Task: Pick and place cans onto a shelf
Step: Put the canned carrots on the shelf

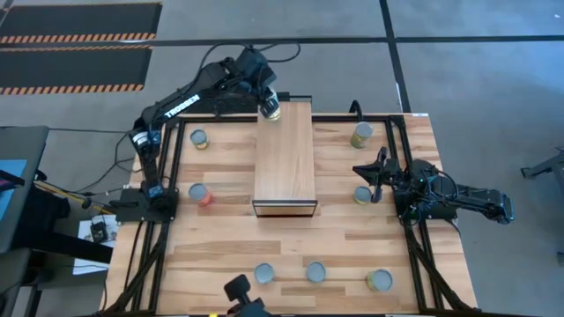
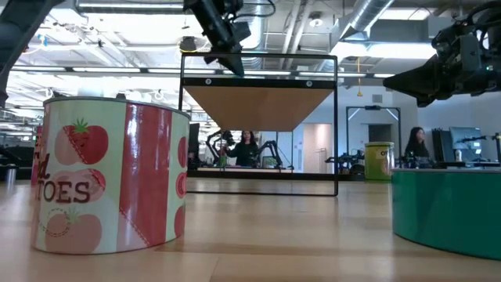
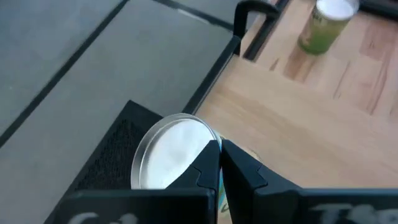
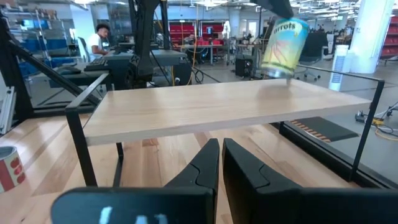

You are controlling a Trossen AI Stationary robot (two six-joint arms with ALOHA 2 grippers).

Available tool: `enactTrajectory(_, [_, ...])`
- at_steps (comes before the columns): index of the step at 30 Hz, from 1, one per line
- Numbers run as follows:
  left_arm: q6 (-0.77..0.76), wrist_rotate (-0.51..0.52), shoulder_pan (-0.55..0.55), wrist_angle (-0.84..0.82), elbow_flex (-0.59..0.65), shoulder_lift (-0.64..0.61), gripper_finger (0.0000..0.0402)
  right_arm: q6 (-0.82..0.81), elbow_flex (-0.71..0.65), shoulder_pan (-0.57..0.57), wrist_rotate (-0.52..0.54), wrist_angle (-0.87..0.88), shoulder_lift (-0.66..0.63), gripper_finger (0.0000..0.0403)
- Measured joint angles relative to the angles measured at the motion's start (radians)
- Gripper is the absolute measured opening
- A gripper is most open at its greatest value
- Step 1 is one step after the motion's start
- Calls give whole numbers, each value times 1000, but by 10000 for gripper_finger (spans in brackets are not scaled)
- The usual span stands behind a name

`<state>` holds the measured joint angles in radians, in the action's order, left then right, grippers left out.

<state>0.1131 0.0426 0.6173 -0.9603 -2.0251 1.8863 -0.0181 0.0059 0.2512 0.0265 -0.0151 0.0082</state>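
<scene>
The light-wood shelf (image 1: 285,158) stands in the middle of the slatted table. My left gripper (image 1: 270,104) is at the shelf's far end, shut on a yellow-labelled can (image 4: 283,45) with a silver top (image 3: 171,155). The can's bottom is at or just above the plank. My right gripper (image 1: 368,169) is slightly open and empty. It hovers to the right of the shelf, above a can (image 1: 362,195), and faces the shelf (image 4: 211,106). Several more cans stand on the table. My left gripper holds the can at its top rim (image 3: 211,144), at one edge of the round top, between two fingers that stand close together. The fingers come from above, pointing down. The can hangs below them, slightly tilted, over the shelf's far end (image 4: 277,78). Whether it touches the plank I cannot tell.
Cans stand on the table: two left of the shelf (image 1: 200,138) (image 1: 202,195), a green one at the far right (image 1: 361,135), three along the near edge (image 1: 264,274) (image 1: 315,272) (image 1: 379,280). The tomato can (image 2: 109,176) and a green can (image 2: 446,207) fill the low view.
</scene>
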Motion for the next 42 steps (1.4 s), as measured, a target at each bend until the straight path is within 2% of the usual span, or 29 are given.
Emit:
enactTrajectory(8, [-13, 55, -9, 16, 1, 16, 0, 0, 0, 0, 0, 0, 0, 46])
enactTrajectory(26, [-56, 34, -19, -24, 1, 15, 0, 0, 0, 0, 0, 0, 0, 46])
enactTrajectory(32, [-73, -9, -19, -26, 1, 15, 0, 0, 0, 0, 0, 0, 0, 46])
enactTrajectory(42, [-74, 5, -17, -29, 1, 14, 3, 0, 0, 0, 0, 0, 0, 46])
